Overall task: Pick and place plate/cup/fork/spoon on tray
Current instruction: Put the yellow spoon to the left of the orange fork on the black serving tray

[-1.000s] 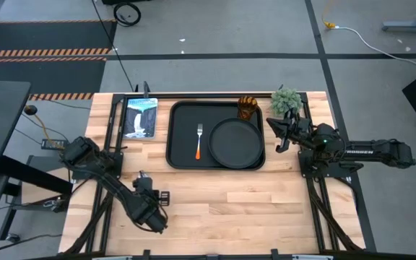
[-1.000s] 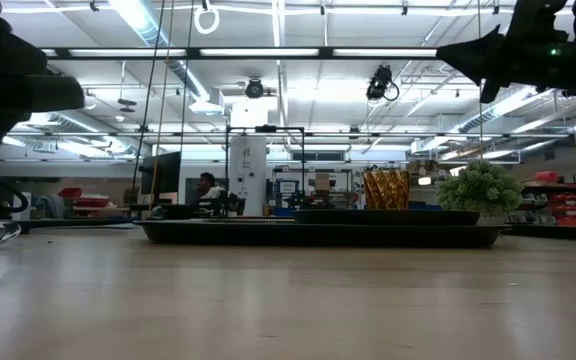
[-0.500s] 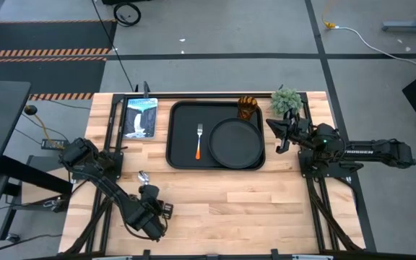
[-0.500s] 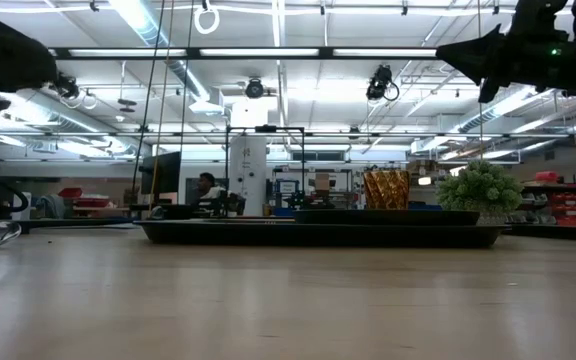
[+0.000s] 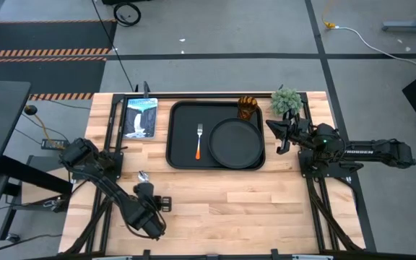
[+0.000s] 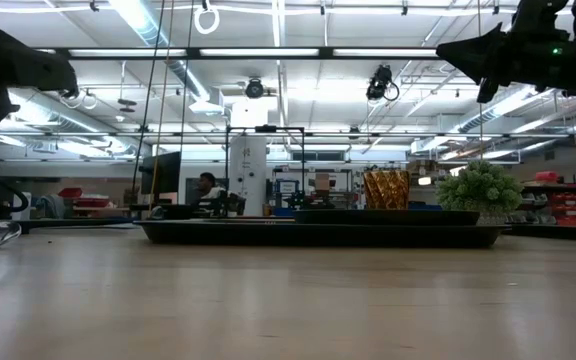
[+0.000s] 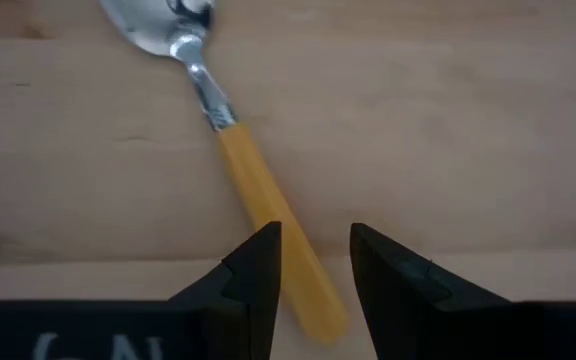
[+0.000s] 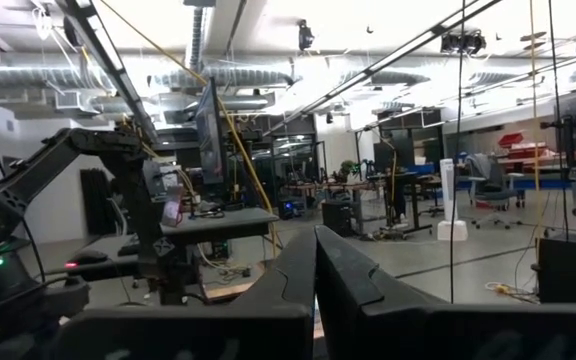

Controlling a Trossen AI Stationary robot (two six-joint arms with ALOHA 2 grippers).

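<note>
The spoon (image 7: 230, 150) lies flat on the wooden table at the near left, with a silver bowl and a yellow-orange handle; it also shows in the high view (image 5: 142, 176). My left gripper (image 7: 315, 235) is open just above it, one finger on each side of the handle's free end (image 7: 313, 300), and it also shows in the high view (image 5: 146, 187). The black tray (image 5: 175, 137) holds the fork (image 5: 198, 141) and the round black plate (image 5: 235, 142). The amber cup (image 5: 247, 107) stands at the tray's far right corner. My right gripper (image 5: 269, 123) is shut and empty, raised beside the tray's right edge.
A small green potted plant (image 5: 285, 100) stands at the far right, close to my right arm. A picture card (image 5: 140, 117) lies left of the tray. Bare wood lies between the tray and the near edge.
My left gripper has shifted slightly over the spoon, a little toward the near edge and back. The spoon has stayed where it was.
</note>
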